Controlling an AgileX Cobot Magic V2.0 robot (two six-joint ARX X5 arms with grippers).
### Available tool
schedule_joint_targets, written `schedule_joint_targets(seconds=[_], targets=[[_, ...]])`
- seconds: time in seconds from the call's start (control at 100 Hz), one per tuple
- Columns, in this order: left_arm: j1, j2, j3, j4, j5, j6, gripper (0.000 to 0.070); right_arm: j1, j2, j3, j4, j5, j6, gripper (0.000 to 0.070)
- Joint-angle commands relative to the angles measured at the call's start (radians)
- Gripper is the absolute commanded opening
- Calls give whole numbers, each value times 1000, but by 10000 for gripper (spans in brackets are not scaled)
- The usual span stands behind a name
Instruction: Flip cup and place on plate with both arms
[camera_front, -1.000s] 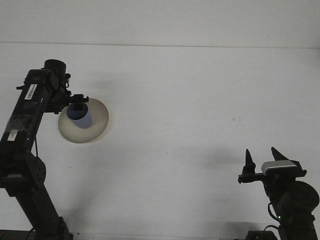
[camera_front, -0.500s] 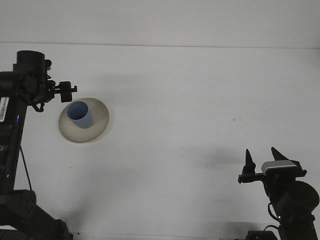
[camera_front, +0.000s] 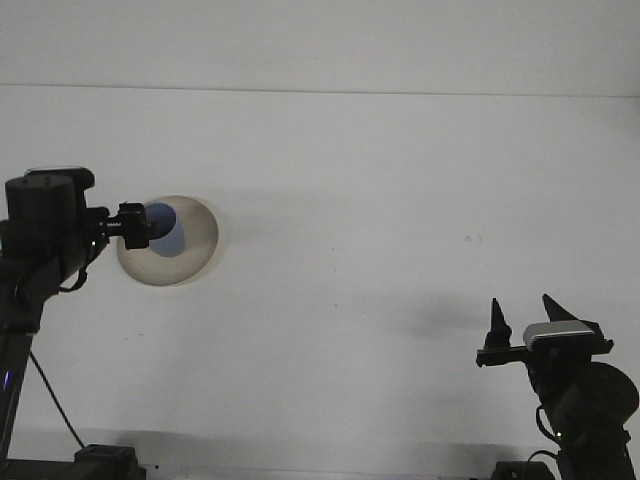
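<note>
A plain white table (camera_front: 380, 200) filled the frame. We saw the blue cup (camera_front: 168, 225) upright on the beige plate (camera_front: 195, 245) at left of centre. The left gripper (camera_front: 135, 226) had dropped since half a second earlier, overlapping the cup; its grip we cannot tell. The right gripper (camera_front: 522, 315) idled lower right, fingers spread, empty.

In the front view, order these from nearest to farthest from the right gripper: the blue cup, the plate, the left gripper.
From the right gripper, low at the right:
1. Plate, far left; its right rim is nearest.
2. Blue cup, on the plate.
3. Left gripper, at the plate's left edge, partly covering the cup.
</note>
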Motion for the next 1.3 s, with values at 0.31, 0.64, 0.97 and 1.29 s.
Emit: schedule_joint_targets(seconds=[0.31, 0.64, 0.97, 1.29], targets=[[-26, -459, -537, 383, 5, -4, 433, 1, -2, 5, 12, -1, -4, 529], [-25, -775, -821, 484, 5, 73, 427, 1, -2, 5, 12, -1, -4, 529], [-25, -804, -830, 475, 5, 64, 416, 1, -2, 5, 12, -1, -4, 528], [-25, -804, -830, 473, 5, 65, 9, 1, -2, 5, 12, 3, -4, 0]])
